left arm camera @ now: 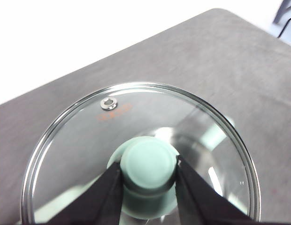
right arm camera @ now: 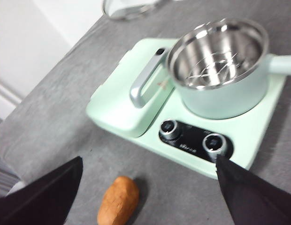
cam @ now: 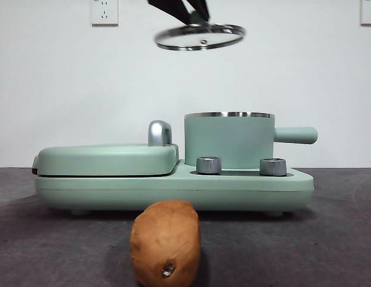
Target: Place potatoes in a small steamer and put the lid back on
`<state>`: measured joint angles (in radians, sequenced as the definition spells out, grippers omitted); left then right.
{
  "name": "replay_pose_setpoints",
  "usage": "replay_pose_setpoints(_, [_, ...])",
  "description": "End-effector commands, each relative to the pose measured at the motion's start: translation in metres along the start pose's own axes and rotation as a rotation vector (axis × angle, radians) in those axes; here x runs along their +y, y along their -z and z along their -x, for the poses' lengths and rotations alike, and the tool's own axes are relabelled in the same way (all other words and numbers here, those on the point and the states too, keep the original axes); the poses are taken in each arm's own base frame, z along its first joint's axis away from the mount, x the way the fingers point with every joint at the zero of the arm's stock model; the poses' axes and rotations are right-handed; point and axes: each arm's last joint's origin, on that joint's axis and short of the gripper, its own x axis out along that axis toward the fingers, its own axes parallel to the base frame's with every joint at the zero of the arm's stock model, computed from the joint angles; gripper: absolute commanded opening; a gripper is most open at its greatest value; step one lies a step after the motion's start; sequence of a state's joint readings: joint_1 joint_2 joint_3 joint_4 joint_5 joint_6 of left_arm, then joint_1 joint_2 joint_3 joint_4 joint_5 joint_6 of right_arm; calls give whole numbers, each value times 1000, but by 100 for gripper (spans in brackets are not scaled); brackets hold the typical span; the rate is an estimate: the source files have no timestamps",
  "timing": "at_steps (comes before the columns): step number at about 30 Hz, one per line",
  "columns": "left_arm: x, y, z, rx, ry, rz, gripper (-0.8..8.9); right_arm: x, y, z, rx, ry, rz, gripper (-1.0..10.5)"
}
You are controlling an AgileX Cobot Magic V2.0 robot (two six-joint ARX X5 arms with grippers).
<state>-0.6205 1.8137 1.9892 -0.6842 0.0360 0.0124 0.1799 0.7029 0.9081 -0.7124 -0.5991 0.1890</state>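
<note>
Potato (cam: pixel 166 243) lying on the grey surface (cam: pixel 329 239) in front of the appliance (cam: pixel 173 186), well apart from it, oblong, tan and rough, long axis running front to back, dark-spotted end toward the front camera. Steamer (cam: pixel 228 139) uncovered on the appliance, steel rack inside, handle out to the side. Lid (cam: pixel 199 36) held high above the steamer, roughly level. Left gripper (left arm camera: pixel 149 169) clamped on the lid's knob. Right gripper (right arm camera: pixel 148 187) spread wide above the potato, holding nothing.
</note>
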Motion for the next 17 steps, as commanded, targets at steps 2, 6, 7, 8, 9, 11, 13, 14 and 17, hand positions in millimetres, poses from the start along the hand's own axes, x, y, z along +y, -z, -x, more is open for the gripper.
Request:
replay_pose_setpoints(2, [9,-12,30,-42,-21,-30,8,10,-4,-16,46,-12,-18,453])
replay_pose_setpoints(6, [23,-14,51,-52,-58,-10,8,23,0,-45,133,-19,-18,453])
replay_pose_setpoints(7, [27,-15,56,-55,-69,-5,8,28,2,-55,157,-19,-20,453])
replay_pose_setpoints(8, [32,-15,61,-59,-84,2,8,33,4,-66,184,-20,-21,453])
replay_pose_setpoints(9, [36,-15,65,-62,-94,8,8,38,7,-75,209,-18,-24,453])
replay_pose_setpoints(11, [45,-15,72,-60,-118,20,8,48,15,-97,271,12,-39,453])
replay_pose_setpoints(13, [53,-14,78,-55,-141,32,8,56,24,-117,332,51,-49,453])
replay_pose_setpoints(14, [57,-13,80,-51,-153,40,8,60,28,-127,359,83,-59,453])
replay_pose_setpoints(17, [69,-10,84,-36,-185,59,8,69,40,-154,435,142,-85,453])
